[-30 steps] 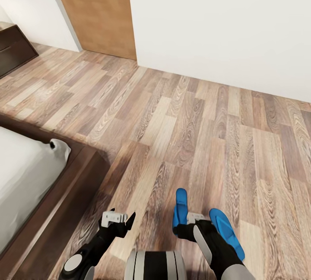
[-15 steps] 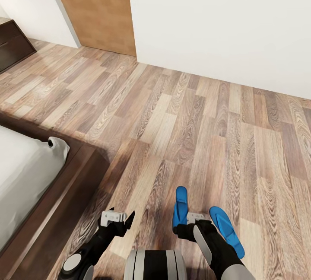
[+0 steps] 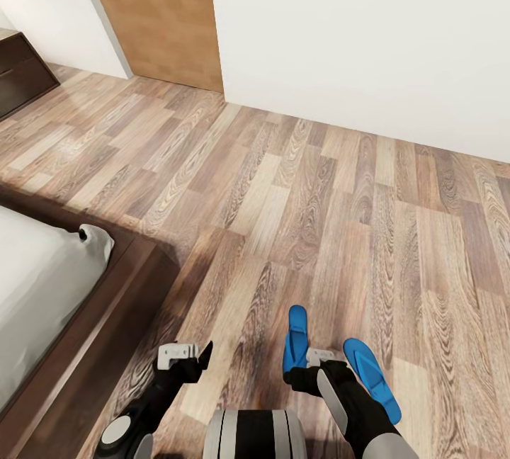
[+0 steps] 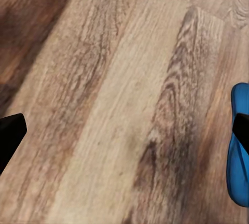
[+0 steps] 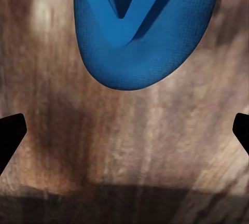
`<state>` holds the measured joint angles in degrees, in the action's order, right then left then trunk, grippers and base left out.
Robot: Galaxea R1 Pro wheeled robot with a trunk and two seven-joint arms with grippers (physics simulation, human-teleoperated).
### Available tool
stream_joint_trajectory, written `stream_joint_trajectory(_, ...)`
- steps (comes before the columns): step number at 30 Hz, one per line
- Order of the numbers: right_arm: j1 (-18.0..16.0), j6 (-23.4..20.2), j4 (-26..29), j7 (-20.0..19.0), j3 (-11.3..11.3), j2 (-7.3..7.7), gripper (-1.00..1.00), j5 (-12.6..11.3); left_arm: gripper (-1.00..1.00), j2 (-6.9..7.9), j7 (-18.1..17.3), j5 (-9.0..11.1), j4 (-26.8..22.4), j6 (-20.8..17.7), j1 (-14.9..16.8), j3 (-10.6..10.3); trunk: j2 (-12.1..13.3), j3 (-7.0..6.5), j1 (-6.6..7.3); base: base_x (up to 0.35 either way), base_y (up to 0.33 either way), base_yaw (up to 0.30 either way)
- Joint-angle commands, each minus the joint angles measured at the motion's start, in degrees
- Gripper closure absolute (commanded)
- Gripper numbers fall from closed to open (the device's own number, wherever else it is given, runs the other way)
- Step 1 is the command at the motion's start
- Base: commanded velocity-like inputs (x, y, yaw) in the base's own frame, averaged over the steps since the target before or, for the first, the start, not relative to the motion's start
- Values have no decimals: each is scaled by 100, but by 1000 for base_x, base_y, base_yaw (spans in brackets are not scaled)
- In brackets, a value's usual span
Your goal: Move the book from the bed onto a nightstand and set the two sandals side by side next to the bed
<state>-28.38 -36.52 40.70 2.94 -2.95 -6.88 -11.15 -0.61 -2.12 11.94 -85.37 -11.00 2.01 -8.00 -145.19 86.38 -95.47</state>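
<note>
Sandals [image 3: 296, 338] [image 3: 372, 380] on floor (near bed [image 3: 42, 289]) | left end effector [image 3: 185, 354] spread | right end effector [image 3: 312, 358] spread

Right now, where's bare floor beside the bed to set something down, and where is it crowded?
Bare planks run between the bed frame and the nearer sandal, around the left hand. More bare floor stretches ahead to the white wall and the door. It is crowded at the right hand, between the two sandals.

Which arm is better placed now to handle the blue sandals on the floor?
Probably the right: the right hand hangs open between both sandals, while the left hand is over bare floor nearer the bed.
</note>
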Motion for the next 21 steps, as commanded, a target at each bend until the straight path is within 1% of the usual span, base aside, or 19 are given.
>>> stream_joint_trajectory(1, -1, -22, 8, 31, -13, 2, -100, -46, -100, -2, -14, 67, -6, -32, 1, 4, -1, 3, 1, 0, 0, 0)
stream_joint_trajectory(4, -1, -22, 8, 31, -13, 2, -100, -47, -100, -1, -11, 84, -6, -27, 0, 2, -1, 3, 1, 13, 0, 0)
stream_joint_trajectory(8, -2, -22, 8, 31, -13, 2, -100, -50, -100, 0, -14, 89, -6, -27, 1, 2, -1, 3, 1, 198, 0, 0)
stream_joint_trajectory(13, -3, -22, 8, 31, -13, 2, -100, -46, -100, -1, -17, 90, -6, -25, 1, 0, -1, 3, 1, 38, 0, 0)
stream_joint_trajectory(19, -1, -22, 8, 31, -13, 2, -100, -48, -100, 0, -14, 90, -3, -26, 1, 0, -1, 3, 1, 228, 0, 0)
stream_joint_trajectory(21, -1, -22, 8, 31, -13, 2, -100, -47, -100, -6, -16, 90, -1, -25, 1, 0, -1, 3, 1, 118, 0, 0)
